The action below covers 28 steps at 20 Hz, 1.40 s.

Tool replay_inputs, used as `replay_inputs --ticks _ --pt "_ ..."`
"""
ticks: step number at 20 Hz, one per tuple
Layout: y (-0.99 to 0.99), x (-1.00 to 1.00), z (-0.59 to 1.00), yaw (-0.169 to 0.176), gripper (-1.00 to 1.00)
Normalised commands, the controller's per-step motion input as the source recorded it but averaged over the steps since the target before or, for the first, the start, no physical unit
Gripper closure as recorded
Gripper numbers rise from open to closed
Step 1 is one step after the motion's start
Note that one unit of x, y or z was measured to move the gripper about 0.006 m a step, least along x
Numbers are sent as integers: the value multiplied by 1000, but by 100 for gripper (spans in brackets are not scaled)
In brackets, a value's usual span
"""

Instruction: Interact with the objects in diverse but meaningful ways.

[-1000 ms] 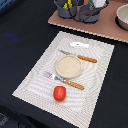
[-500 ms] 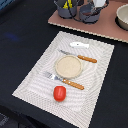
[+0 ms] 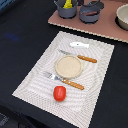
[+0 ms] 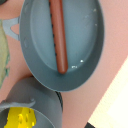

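A red tomato (image 3: 59, 93) sits at the near end of the striped placemat (image 3: 40, 75). A white fish shape (image 3: 79, 45) lies at its far end. On the pink board (image 3: 100, 27) behind, one grey pot (image 3: 67, 10) holds a yellow cheese wedge (image 3: 67, 4), and a second grey pot (image 3: 91, 11) stands beside it. The wrist view looks straight down into a grey pot (image 4: 85, 55) with a brown sausage stick (image 4: 58, 35) lying in it. The pot (image 4: 40, 100) with the cheese wedge (image 4: 21, 119) is next to it. No gripper fingers show in either view.
A tan plate (image 3: 68, 66) lies mid-placemat, with a wooden-handled knife (image 3: 80, 57) on its far side and a fork (image 3: 64, 80) on its near side. A pale bowl (image 3: 122, 17) stands on the board at the exterior view's right. The table is dark.
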Motion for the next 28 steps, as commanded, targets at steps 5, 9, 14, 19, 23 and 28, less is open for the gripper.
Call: replay_inputs --ticks 5,9,14,19,23,28 --pt "-579 668 176 -93 -100" --pt "-609 488 4 -62 -100" --pt "-606 399 0 -29 -100" --pt "-585 184 -76 -9 -100" --pt "-478 44 -191 0 -100" --pt "-374 -4 -357 0 -100"
